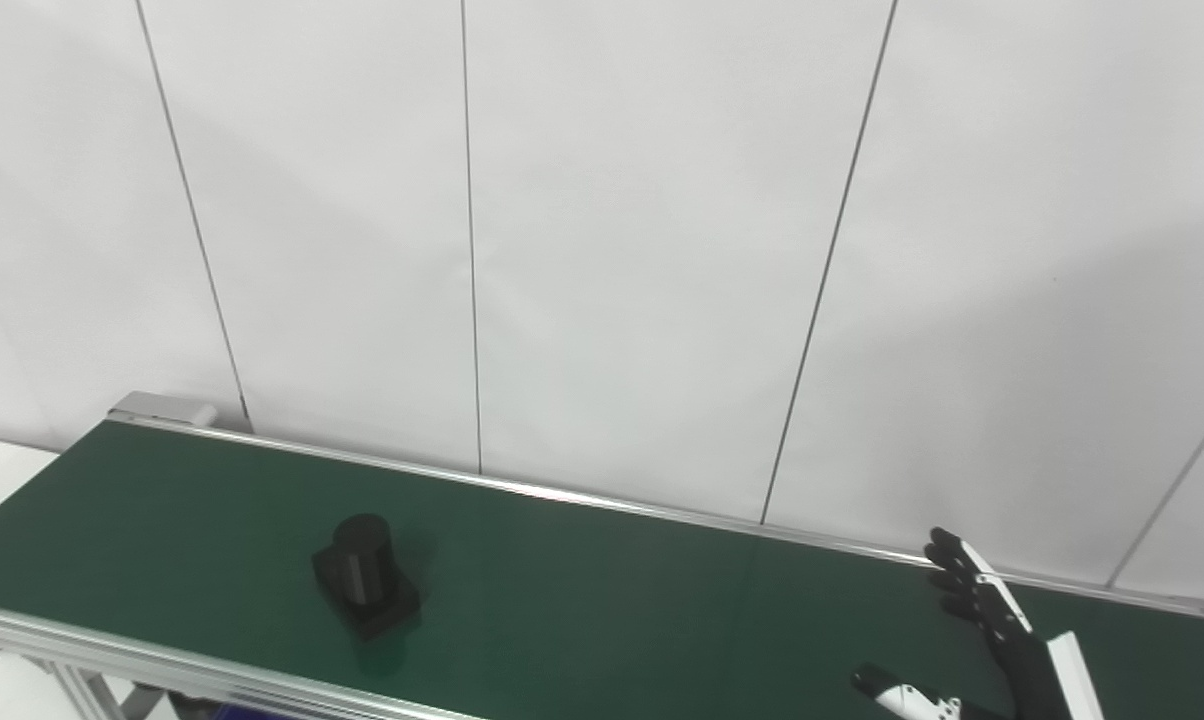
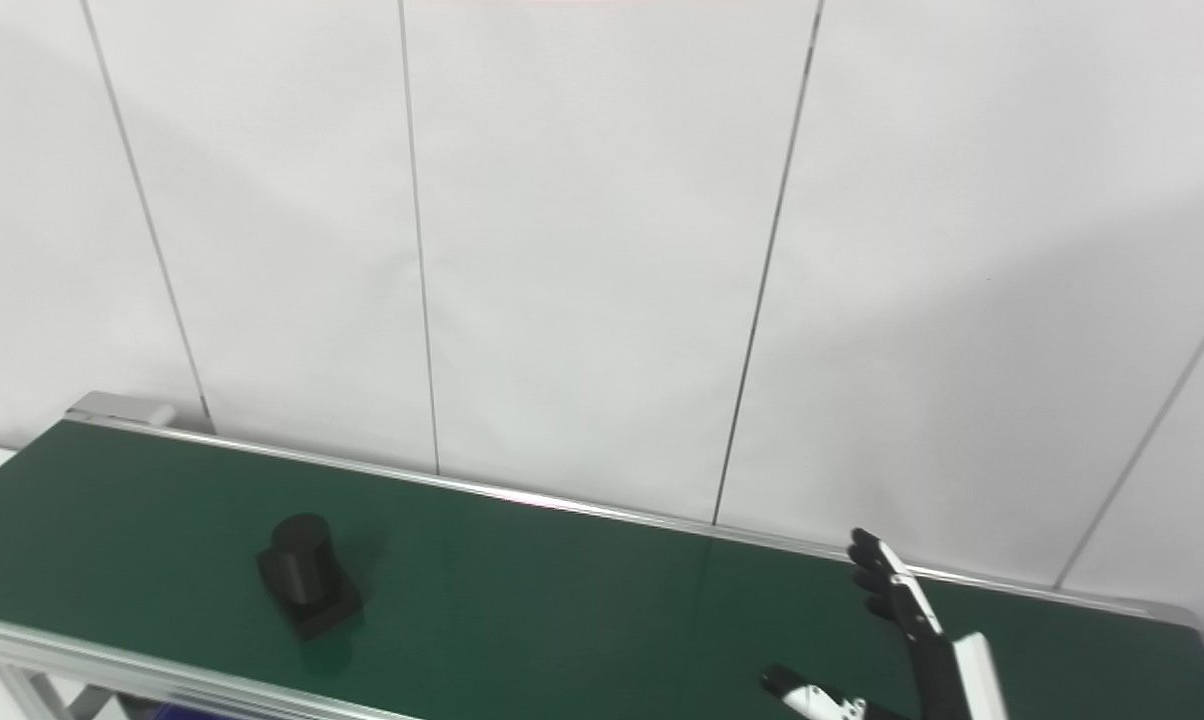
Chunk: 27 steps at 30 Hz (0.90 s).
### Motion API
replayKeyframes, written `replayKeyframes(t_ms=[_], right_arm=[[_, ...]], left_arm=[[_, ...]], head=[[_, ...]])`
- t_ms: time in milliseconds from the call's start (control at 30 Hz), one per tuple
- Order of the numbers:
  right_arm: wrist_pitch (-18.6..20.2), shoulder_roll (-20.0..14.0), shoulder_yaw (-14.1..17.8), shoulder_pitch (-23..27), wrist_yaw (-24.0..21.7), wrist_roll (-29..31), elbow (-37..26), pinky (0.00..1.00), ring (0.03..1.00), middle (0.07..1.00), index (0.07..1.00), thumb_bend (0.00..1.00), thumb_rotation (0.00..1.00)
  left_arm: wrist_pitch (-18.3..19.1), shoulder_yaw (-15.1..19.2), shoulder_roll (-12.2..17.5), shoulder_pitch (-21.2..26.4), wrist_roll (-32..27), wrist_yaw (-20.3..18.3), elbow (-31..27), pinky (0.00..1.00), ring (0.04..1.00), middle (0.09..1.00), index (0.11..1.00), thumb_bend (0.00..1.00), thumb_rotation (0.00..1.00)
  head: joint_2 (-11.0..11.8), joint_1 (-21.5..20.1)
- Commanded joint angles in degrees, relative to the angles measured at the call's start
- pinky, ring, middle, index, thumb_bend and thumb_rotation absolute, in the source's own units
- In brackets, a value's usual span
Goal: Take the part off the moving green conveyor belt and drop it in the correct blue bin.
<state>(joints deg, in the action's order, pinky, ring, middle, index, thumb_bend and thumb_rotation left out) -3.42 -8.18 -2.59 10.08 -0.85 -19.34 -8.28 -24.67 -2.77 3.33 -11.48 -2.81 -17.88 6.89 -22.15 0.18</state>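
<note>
On the green conveyor belt [image 1: 602, 590], unlabelled black part [image 1: 365, 588]; right robot hand [image 1: 982, 620] spread, empty.

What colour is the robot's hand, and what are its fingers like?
Only the right hand shows. Its fingers are black and slim, with white strips along their backs, and the thumb is white with a black tip. No cables or markings can be seen.

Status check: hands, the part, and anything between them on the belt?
Right hand open, fingers spread, low over the belt's right end; left hand not in view. Black part upright on the green conveyor belt, far left, untouched. Nothing between them.
</note>
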Motion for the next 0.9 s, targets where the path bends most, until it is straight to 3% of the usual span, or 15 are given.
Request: replayKeyframes(t_ms=[0,467,867], right_arm=[[-0.1,0.5,-0.3,2.1,0.8,-0.6,-0.9,0.78,0.837,0.879,0.902,0.77,0.4],[3.4,1.7,-1.8,3.7,0.1,-2.0,-0.4,0.8,0.858,0.893,0.913,0.78,0.44],[3.9,4.2,-5.3,5.4,0.8,-4.3,2.2,0.8,0.858,0.887,0.916,0.82,0.47]], left_arm=[[-2.2,0.3,0.1,0.1,-1.0,-1.1,-1.4,0.71,0.772,0.796,0.775,1.0,0.07],[-2.2,2.3,-0.2,-0.2,-2.2,-4.0,-1.5,0.74,0.79,0.818,0.789,1.0,0.08],[-2.2,3.8,-0.5,0.1,-3.1,-6.1,-1.1,0.76,0.8,0.83,0.8,1.0,0.06]], head=[[-0.1,0.0],[-2.3,-3.2],[-3.2,-6.2]])
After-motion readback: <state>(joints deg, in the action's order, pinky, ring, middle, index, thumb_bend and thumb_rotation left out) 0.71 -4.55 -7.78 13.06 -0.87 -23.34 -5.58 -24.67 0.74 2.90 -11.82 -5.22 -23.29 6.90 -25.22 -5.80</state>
